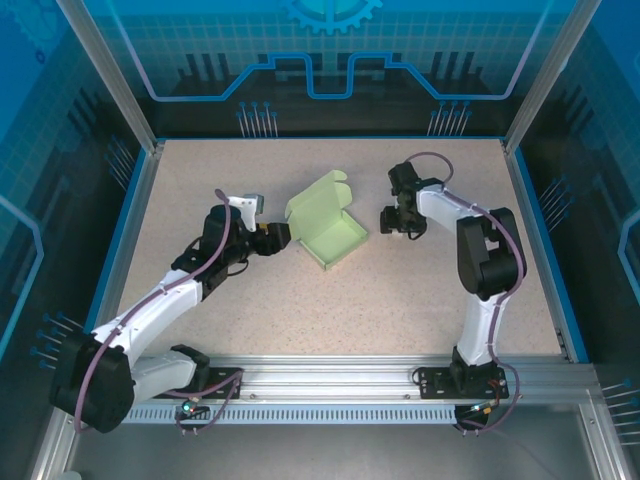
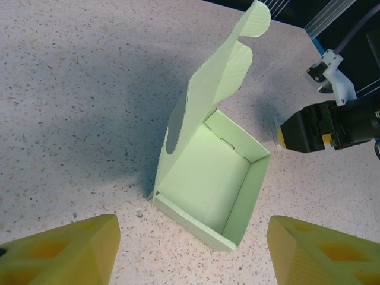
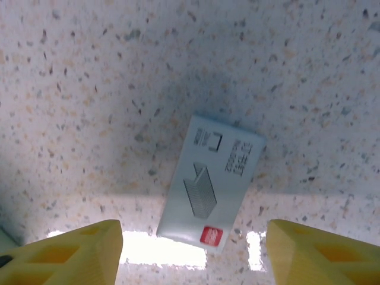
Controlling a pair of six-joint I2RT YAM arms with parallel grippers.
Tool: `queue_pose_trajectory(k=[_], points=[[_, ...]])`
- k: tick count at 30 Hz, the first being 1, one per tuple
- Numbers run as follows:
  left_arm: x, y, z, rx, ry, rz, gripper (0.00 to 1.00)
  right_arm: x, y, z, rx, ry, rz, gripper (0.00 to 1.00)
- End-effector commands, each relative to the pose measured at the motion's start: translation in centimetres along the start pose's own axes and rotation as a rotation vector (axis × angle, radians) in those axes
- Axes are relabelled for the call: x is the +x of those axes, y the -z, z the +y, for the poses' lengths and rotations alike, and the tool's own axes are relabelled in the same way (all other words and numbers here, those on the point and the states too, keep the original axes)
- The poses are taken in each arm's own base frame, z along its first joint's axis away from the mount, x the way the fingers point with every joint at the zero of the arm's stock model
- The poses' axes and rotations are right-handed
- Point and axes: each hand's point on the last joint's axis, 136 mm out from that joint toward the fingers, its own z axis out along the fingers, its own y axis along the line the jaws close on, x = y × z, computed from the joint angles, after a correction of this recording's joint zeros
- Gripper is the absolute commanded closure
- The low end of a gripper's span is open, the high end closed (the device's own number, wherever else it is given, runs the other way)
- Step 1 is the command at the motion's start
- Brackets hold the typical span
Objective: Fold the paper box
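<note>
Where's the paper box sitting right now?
In the top view the paper box sits mid-table, lid raised, between the left gripper on its left and the right gripper on its right.

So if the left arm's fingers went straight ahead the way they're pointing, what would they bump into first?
Probably the paper box: its open tray lies straight ahead of the left fingers, near wall first.

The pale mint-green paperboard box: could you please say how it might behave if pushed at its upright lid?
Thin, empty walls suggest the mint-green paperboard box is light, likely to slide. Its unsupported upright lid probably flexes.
</note>
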Motion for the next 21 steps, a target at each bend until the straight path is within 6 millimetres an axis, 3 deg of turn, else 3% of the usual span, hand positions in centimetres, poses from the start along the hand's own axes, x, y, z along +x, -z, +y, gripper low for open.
queue_pose_trajectory(k=[1,5,13,21], points=[[-0.8,0.5,-0.4,-0.008,-0.019,-0.021,0.32,-0.7,-0.4,-0.3,0.021,-0.037,0.007,0.37],[-0.6,0.5,-0.2,-0.015,-0.024,-0.015,0.32,-1.0,-0.9,-0.6,0.037,-0.045,0.012,0.43],[-0.6,0.7,-0.1,-0.02,-0.03,-0.02,0.32,-0.7,-1.9,-1.0,0.062,-0.049,0.032,0.45],[-0.4,0.7,0.0,-0.026,-0.035,-0.011,0.32,-1.4,-1.0,-1.3,0.078,-0.04,-0.014,0.67]])
